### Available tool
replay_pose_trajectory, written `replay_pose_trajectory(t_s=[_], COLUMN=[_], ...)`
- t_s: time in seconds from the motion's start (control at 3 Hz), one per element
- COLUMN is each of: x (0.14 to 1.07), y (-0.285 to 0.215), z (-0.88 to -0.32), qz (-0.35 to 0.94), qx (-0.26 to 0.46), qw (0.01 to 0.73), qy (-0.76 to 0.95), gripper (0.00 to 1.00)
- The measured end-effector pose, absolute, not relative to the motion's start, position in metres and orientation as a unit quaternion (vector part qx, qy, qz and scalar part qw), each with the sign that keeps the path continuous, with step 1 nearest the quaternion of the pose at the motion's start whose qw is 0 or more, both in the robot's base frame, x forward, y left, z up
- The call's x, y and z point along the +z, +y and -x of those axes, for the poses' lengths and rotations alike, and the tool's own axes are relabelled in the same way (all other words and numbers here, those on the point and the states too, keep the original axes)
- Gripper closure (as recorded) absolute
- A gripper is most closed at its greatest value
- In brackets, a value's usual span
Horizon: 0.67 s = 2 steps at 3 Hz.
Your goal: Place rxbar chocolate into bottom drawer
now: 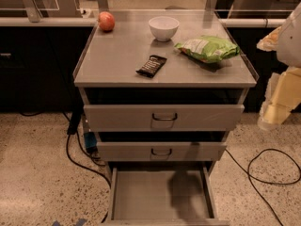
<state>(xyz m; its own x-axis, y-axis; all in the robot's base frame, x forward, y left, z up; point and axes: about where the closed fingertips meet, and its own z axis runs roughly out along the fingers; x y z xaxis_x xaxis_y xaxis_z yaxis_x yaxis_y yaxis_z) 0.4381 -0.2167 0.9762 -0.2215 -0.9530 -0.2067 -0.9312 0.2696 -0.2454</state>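
The rxbar chocolate point(151, 65), a small flat bar in a black wrapper with pale lettering, lies on the grey cabinet top point(117, 55), near its front edge and a little left of centre. The bottom drawer point(160, 199) is pulled out and shows a plain grey floor with nothing in it. My gripper point(275, 109) shows as a pale yellowish shape at the far right edge of the view. It hangs beside the cabinet above the height of its top, well clear of the bar.
A green and white chip bag point(208, 48), a white bowl point(163, 28) and a red apple point(106, 20) sit on the cabinet top. The two upper drawers point(163, 117) stand slightly open. Black cables point(263, 171) lie on the speckled floor on both sides.
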Motion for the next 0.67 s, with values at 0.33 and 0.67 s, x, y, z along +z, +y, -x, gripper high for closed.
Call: replay_pose_trajectory(t_s=[0.33,0.67], x=[0.976,0.974], y=[-0.217,-0.209], z=[-0.438,-0.456], qz=[0.604,0.621], qx=[-0.034,-0.032], qw=[0.159,0.158], qy=[0.781,0.767], gripper=[0.0,0.0])
